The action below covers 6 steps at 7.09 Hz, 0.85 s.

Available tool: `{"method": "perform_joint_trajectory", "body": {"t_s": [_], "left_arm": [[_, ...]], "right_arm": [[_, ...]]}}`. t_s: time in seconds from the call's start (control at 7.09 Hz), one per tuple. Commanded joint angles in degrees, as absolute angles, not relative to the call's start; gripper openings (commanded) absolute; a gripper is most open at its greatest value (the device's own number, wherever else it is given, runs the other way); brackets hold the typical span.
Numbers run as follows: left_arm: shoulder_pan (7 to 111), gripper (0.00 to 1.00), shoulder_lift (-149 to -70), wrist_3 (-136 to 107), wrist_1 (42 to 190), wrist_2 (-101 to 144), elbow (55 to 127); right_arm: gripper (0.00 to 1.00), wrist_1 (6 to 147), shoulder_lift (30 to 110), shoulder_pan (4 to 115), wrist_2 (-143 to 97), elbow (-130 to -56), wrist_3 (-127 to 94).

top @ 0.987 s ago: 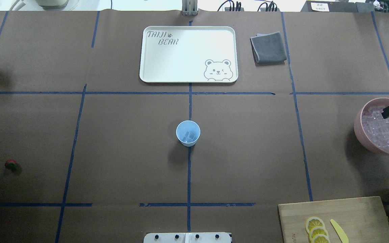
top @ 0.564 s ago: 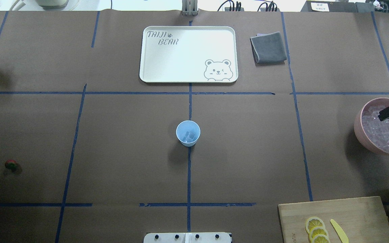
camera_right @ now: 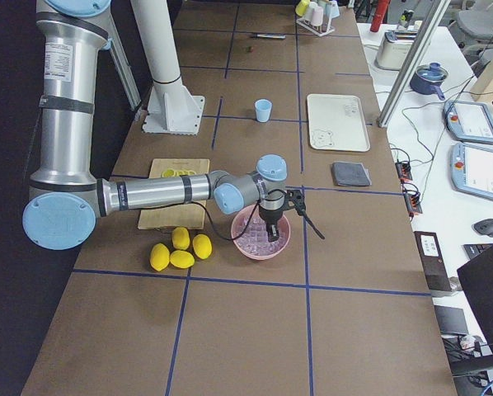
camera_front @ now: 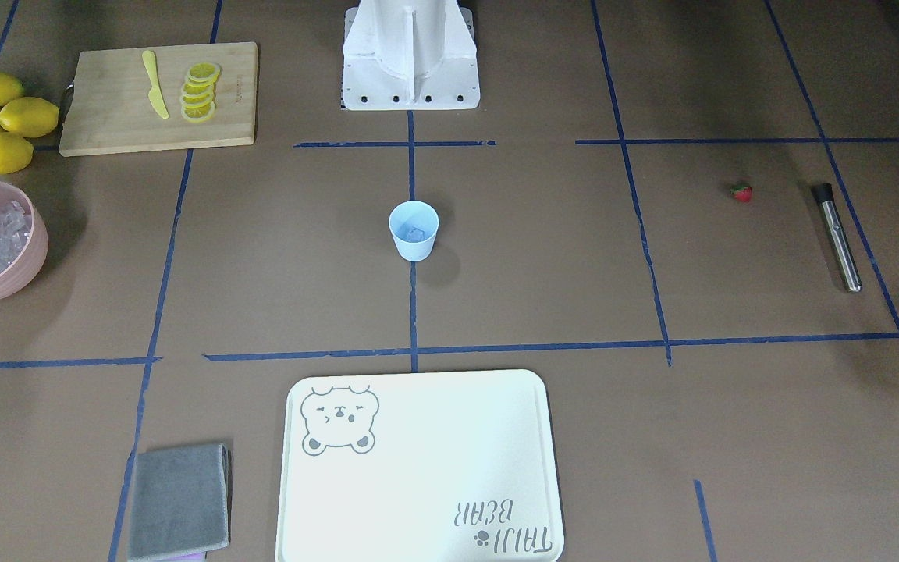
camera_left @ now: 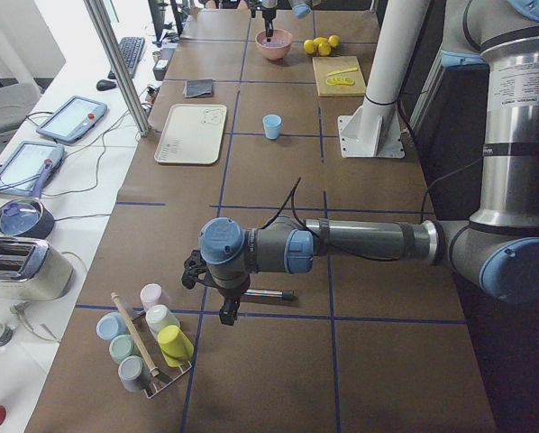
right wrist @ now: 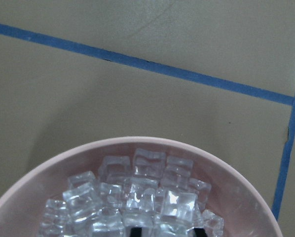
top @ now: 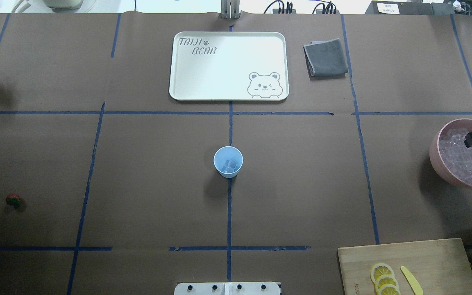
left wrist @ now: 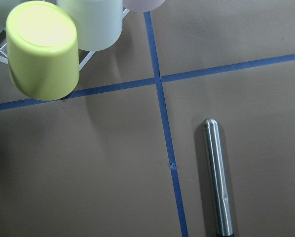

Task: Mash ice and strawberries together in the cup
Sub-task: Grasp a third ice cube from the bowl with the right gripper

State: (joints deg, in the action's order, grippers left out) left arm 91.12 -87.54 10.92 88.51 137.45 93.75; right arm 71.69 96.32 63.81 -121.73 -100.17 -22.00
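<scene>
Right gripper (right wrist: 163, 231): is reaching down inside the pink bowl (top: 434, 157), far right of the blue cup (top: 228, 162). Its fingers (right wrist: 134, 231) are parted among ice cubes (right wrist: 147, 197); whether they are grasping one, I cannot tell. Cup is already holding some; likely fetching more.

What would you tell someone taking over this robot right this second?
Right gripper: open, tips down among the cubes in the pink bowl.
Left gripper: can't tell if open or shut; it hangs near the metal rod.
Cup: table centre, with some ice inside.
Strawberry: on the table, far left, untouched.
To do: strawberry into the cup, then mash.
</scene>
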Motion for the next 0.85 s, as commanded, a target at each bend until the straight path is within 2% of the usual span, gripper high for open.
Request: {"method": "perform_joint_trajectory", "body": {"t_s": [0.0,0.14,0.42,0.7], "left_arm": [[91.14,1.00,-87.54,10.90,88.51,137.46,93.69],[91.14,1.00,-87.54,10.90,88.51,137.46,93.78],[91.14,1.00,-87.54,10.90,88.51,137.46,93.78],[91.14,1.00,-87.54,10.90,88.51,137.55,93.78]], "right_arm": [[0.07,71.90,96.50,63.81,-121.82,-100.28,-21.80],[0.02,71.98,96.33,63.90,-121.90,-100.89,-21.62],[0.00,76.25,95.81,66.34,-122.78,-106.14,-21.71],[0.00,96.05,85.32,66.45,-122.70,-114.58,-22.58]]}}
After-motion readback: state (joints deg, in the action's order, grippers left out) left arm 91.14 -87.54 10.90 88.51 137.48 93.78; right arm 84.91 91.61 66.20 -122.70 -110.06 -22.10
